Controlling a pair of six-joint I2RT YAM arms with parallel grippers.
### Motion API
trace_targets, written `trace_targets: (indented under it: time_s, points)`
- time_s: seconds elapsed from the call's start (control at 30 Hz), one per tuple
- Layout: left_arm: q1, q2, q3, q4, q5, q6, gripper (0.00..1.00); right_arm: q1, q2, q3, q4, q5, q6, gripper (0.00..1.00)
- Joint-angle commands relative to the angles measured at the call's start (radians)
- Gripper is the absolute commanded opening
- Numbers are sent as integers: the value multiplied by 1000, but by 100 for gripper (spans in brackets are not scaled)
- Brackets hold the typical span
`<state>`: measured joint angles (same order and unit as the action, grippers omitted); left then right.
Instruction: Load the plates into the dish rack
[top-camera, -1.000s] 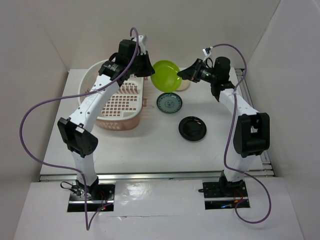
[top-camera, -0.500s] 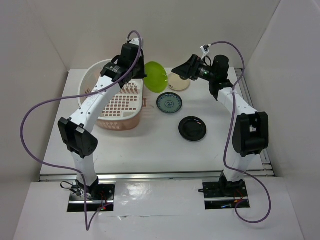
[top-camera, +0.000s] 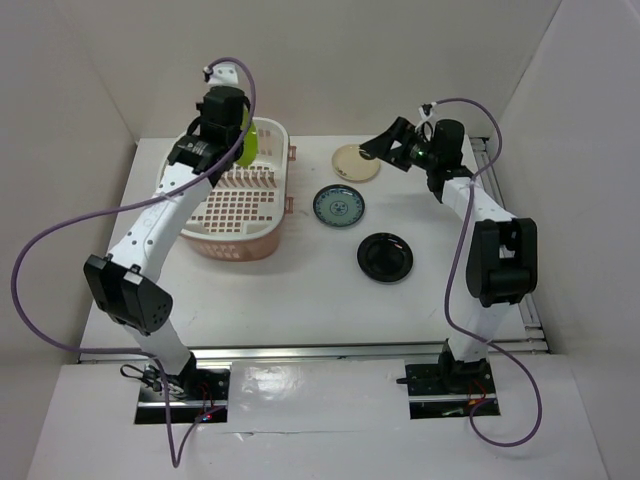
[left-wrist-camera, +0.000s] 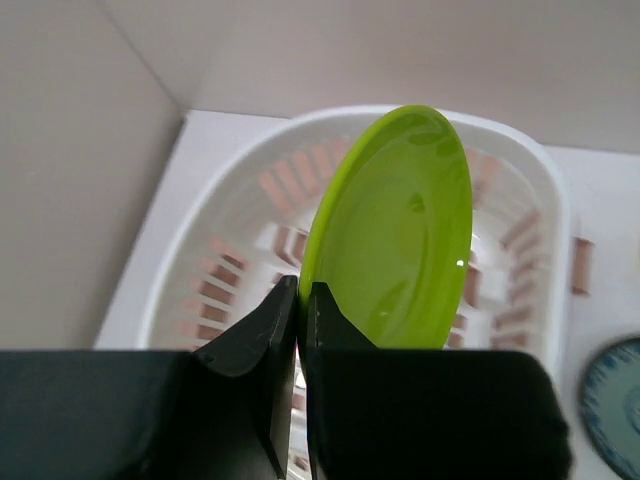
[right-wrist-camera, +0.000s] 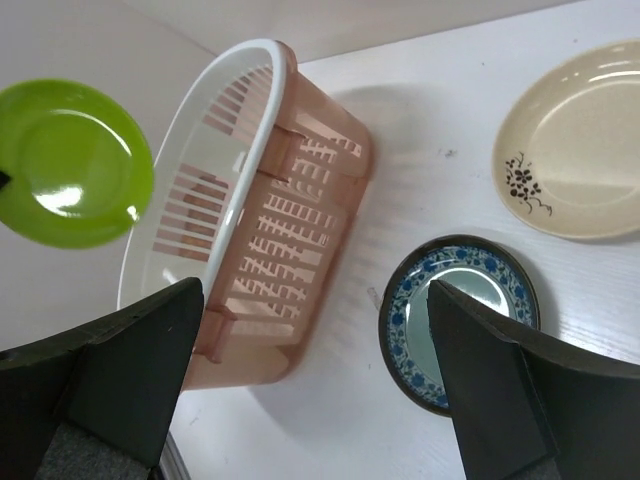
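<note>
My left gripper (left-wrist-camera: 300, 290) is shut on the lower rim of the lime green plate (left-wrist-camera: 400, 230), holding it on edge above the far end of the pale pink dish rack (left-wrist-camera: 530, 170). From above, that plate (top-camera: 247, 142) shows beside the left gripper (top-camera: 230, 138), over the rack (top-camera: 262, 236). My right gripper (top-camera: 375, 148) hangs open and empty over the cream plate (top-camera: 356, 162). The blue-patterned plate (top-camera: 339, 206) and the black plate (top-camera: 385, 256) lie flat on the table. The right wrist view shows the green plate (right-wrist-camera: 75, 165), the rack (right-wrist-camera: 300, 200), the cream plate (right-wrist-camera: 575, 160) and the blue plate (right-wrist-camera: 460, 320).
White walls close in the table at the back and on both sides. Purple cables (top-camera: 50, 250) loop off each arm. The rack's small side handle (top-camera: 291, 205) faces the blue plate.
The right gripper let go of the green plate, opened and drew back to the right. The left arm swung the plate left, from beside the cream plate to above the rack.
</note>
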<state>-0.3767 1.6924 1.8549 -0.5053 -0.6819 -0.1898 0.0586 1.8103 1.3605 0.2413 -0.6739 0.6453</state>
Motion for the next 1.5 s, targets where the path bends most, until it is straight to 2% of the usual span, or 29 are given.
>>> trace_targets:
  time_s: [0.0,0.2,0.37,0.53,0.77,1.23,1.47]
  points:
    - [86,-37,-17,163,-76,120,0,3,20,-6,15,-12,-15,100]
    - [188,27,-54,368,-186,326,0,12,29,-24,24,-23,-6,100]
    - [200,144,-45,473,-226,434,0,30,29,-37,24,-32,-6,100]
    - [200,208,-65,482,-171,434,0,30,56,-26,13,-41,-16,100]
    - [200,159,-209,697,-146,553,0,30,86,-4,-14,-50,-27,100]
    - [210,196,-253,766,-108,602,0,30,155,51,-11,-78,-18,100]
    - [210,174,-371,807,-87,593,0,30,155,61,-11,-87,-18,100]
